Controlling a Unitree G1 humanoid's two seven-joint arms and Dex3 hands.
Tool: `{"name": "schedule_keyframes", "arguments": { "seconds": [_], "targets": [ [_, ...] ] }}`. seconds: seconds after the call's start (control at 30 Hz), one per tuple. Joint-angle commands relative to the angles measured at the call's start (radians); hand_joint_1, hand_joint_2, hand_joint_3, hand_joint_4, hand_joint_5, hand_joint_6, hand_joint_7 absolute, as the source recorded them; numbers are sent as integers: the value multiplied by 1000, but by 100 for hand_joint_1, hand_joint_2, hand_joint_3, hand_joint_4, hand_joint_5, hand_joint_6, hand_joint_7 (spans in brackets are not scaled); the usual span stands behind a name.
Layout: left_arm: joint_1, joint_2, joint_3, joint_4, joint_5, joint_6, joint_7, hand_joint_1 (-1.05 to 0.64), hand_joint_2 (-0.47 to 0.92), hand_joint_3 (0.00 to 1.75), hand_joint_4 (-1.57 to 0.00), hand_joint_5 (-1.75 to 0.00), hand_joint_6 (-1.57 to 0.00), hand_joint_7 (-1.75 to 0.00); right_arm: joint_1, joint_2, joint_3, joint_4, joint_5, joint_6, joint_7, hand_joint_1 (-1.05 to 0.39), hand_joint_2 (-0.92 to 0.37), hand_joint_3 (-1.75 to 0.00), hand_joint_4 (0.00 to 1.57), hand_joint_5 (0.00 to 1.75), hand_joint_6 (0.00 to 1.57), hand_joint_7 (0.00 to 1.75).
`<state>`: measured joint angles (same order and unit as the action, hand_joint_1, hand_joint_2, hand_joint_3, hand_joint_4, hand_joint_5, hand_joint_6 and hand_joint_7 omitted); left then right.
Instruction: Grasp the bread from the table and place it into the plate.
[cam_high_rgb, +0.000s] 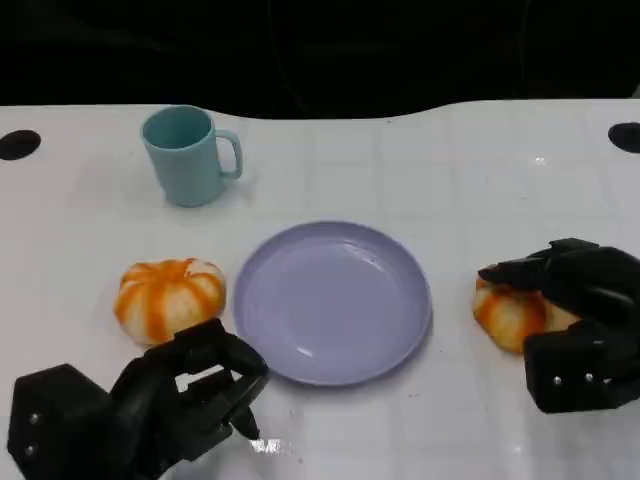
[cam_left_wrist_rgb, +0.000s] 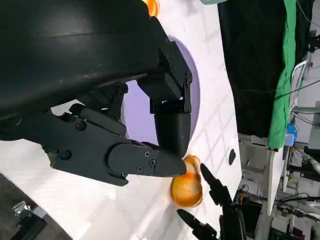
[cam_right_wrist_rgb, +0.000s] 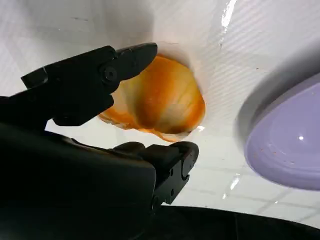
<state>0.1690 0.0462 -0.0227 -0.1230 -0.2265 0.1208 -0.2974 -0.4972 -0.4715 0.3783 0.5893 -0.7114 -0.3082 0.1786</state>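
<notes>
Left hand (cam_high_rgb: 190, 395) lower left, fingers curled, holding nothing. Right hand (cam_high_rgb: 575, 320) lower right, fingers around bread (cam_high_rgb: 510, 312) on the tabletop (cam_high_rgb: 480, 170) (grip contact unclear). Purple plate (cam_high_rgb: 333, 302) centre, second bread (cam_high_rgb: 168, 297) left of it. Teal mug (cam_high_rgb: 188, 155) upper left.

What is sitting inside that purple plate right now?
Nothing that can be seen: the plate shows bare purple all over. Both bread rolls lie on the table, one at its left, one at its right under the right hand.

Plate (cam_high_rgb: 300, 345) between two breads (cam_high_rgb: 168, 297)
</notes>
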Motion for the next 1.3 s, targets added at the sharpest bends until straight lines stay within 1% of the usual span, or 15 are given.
{"name": "schedule_keyframes", "arguments": {
  "seconds": [0.03,0.27,0.37,0.47,0.5,0.53,0.57,0.67,0.7,0.73,0.77,0.8,0.9,1.07,1.3],
  "targets": [
    [14,8,2,-22,2,10,11,-49,92,29,-71,-175,-72,-138,-49,0,21,67,-1,-5,-13,-26,-78,-1,11,46,38,2],
    [21,3,-1,-38,-2,21,13,-49,92,29,-71,-175,-73,-138,-107,19,39,147,20,10,20,-29,-82,-1,18,39,44,2],
    [25,1,-1,-45,-2,23,15,-48,92,29,-71,-175,-73,-138,-129,39,33,191,38,13,17,-29,-84,-1,30,32,51,2],
    [28,2,-3,-50,4,24,19,-49,92,29,-71,-175,-74,-138,-148,75,8,236,79,32,-6,-24,-87,-1,57,29,67,5],
    [29,2,-3,-50,3,23,20,-49,92,29,-72,-175,-74,-138,-154,86,4,250,86,37,-22,-21,-88,-1,70,60,76,7],
    [29,1,-3,-50,2,23,20,-49,92,29,-72,-175,-74,-137,-159,92,3,259,90,39,-34,-18,-91,-2,67,117,85,7],
    [30,2,-4,-51,5,24,22,-49,92,29,-72,-175,-74,-137,-166,100,3,277,95,34,-56,-17,-91,-2,65,138,88,7],
    [30,3,-8,-53,12,26,27,-50,92,29,-72,-175,-75,-137,-190,117,7,337,104,-7,-107,-9,-90,-21,77,158,118,22],
    [30,4,-8,-52,12,25,27,-50,92,28,-72,-175,-75,-137,-196,119,10,353,103,-18,-117,-8,-80,-45,80,160,120,36],
    [30,4,-9,-52,12,24,27,-50,92,28,-72,-175,-75,-137,-201,120,13,366,103,-28,-125,-8,-67,-73,81,162,114,57],
    [29,4,-9,-49,14,22,29,-50,92,29,-73,-175,-75,-137,-209,123,22,387,92,-37,-148,-8,-62,-84,82,162,111,67],
    [28,4,-10,-47,16,20,29,-51,92,28,-73,-175,-75,-137,-217,126,31,406,85,-47,-168,-6,-58,-91,82,169,98,106],
    [26,3,-9,-46,16,20,29,-52,91,28,-73,-175,-74,-137,-231,136,47,449,72,-71,-239,-6,-57,-92,82,174,77,151],
    [29,-1,-5,-38,12,8,25,-50,92,28,-71,-175,-73,-139,-235,148,41,477,78,-100,-334,-1,-60,-84,79,175,72,157],
    [29,2,0,-29,8,7,19,-49,92,29,-71,-175,-72,-139,-235,158,15,466,100,-140,-417,2,-54,-92,82,175,75,153]
  ]
}}
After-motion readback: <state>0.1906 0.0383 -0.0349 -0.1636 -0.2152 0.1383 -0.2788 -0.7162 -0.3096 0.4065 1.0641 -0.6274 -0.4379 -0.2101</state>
